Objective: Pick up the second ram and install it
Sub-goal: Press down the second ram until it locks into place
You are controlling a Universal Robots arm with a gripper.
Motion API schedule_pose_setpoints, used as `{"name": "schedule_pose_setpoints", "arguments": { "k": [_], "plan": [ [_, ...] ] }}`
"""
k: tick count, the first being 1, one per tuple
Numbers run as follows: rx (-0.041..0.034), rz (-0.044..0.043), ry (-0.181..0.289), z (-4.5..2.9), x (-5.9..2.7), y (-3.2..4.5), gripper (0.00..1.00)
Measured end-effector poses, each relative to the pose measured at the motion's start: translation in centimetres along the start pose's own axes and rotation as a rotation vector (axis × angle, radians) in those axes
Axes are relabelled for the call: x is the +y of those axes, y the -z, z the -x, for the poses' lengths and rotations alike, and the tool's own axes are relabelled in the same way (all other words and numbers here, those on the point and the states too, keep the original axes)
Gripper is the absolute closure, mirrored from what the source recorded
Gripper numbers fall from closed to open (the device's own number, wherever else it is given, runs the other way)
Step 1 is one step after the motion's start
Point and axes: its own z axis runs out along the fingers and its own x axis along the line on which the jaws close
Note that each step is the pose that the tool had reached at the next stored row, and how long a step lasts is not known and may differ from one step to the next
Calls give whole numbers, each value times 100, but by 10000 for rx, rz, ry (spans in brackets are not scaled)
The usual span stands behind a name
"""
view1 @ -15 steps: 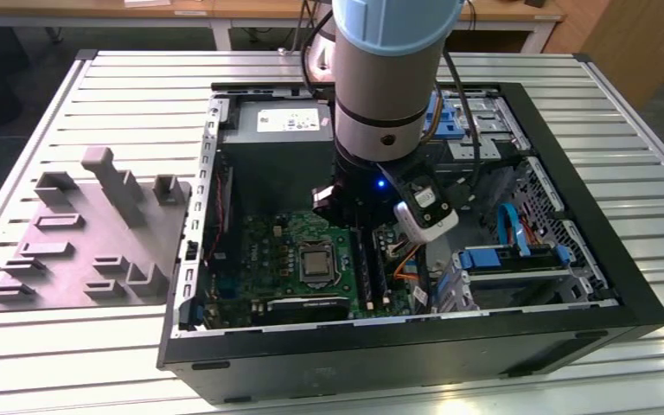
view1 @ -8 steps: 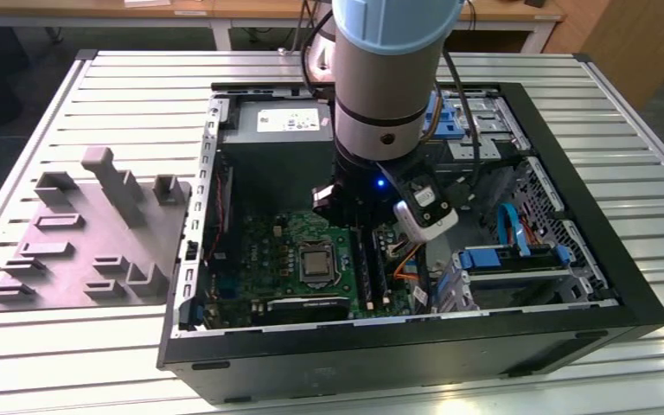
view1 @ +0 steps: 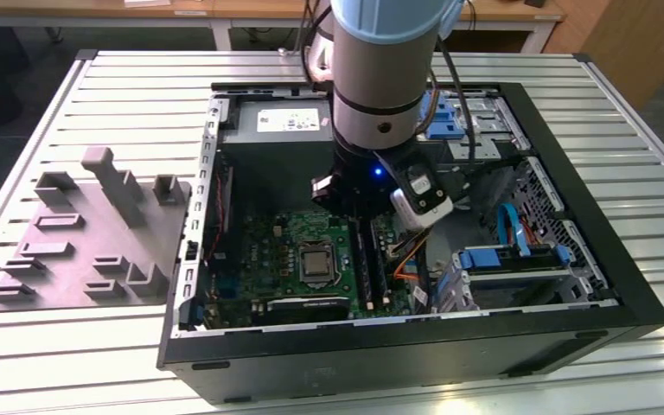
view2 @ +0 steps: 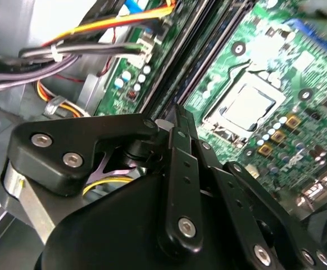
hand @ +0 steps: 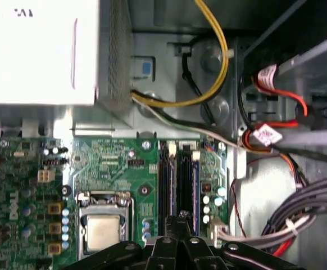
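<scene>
The surface is ribbed, dull metal; the holder tray looks like matt grey plastic; the gripper is satin black, with bright metal screws.

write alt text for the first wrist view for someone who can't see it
The black claw hangs over the dark memory slots of a green motherboard, beside the square silver processor socket. A pale grey power supply box sits beyond the board, with yellow, red and grey cables running past the slots.

Workshop or lab: open computer case on slatted metal workbench.
</scene>
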Motion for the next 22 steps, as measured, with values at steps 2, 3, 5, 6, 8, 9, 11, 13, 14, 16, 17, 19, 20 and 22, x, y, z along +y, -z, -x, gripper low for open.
{"name": "schedule_pose_setpoints", "arguments": {
  "k": [2,3,5,6,8,9,11,13,14,16,17,19,20,22],
  "plan": [
    [0,1,0,0,46,-5,90],
    [-1,2,0,-1,65,-7,90],
    [0,1,1,-1,99,-10,90],
    [0,0,0,-2,116,-12,90],
    [-1,1,0,-2,152,-16,90],
    [0,0,0,-2,170,-17,90],
    [0,1,0,-3,209,-22,90],
    [-1,1,0,-4,248,-27,90],
    [0,1,0,-4,263,-30,90],
    [-1,2,0,-5,277,-46,90],
    [-1,2,0,-6,282,-59,90],
    [0,-1,0,-7,295,-80,90],
    [1,-2,0,-8,304,-85,90],
    [0,1,1,-9,329,-100,90]
  ]
}}
